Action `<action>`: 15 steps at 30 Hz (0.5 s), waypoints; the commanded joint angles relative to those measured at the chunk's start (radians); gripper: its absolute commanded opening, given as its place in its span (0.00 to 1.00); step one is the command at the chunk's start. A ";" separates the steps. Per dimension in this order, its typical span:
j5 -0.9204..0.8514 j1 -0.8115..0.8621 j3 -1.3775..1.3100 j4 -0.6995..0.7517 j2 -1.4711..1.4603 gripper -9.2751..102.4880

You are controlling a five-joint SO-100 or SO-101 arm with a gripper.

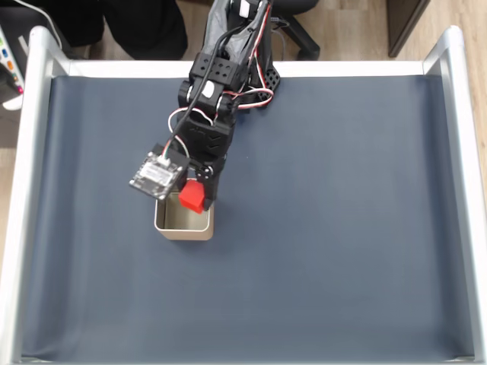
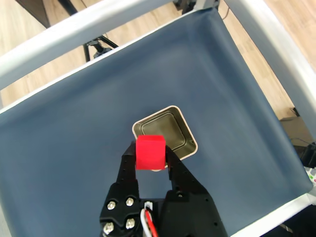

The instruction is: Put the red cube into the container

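Black gripper (image 2: 150, 160) fingers rise from the bottom edge of the wrist view, clamped on the red cube (image 2: 150, 152), one finger pressing each side of it. Just beyond the cube sits the container (image 2: 186, 132), a square silver tin with rounded corners and a shiny, empty inside; the cube overlaps its near rim in this view. Seen from the fixed view, the arm (image 1: 213, 99) reaches down from the top edge of the dark blue mat (image 1: 342, 228), and the red cube (image 1: 192, 196) hangs in the gripper (image 1: 193, 195) over the tin's (image 1: 183, 224) upper right part, not resting on its floor. A small circuit board (image 1: 158, 174) sticks out from the wrist to the left. Pale metal rails (image 1: 30, 152) frame the mat.
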 commanded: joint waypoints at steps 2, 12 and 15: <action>-0.006 0.026 0.021 -0.071 0.014 0.08; -0.037 0.097 0.123 -0.256 -0.083 0.08; -0.020 0.101 0.124 -0.281 -0.112 0.08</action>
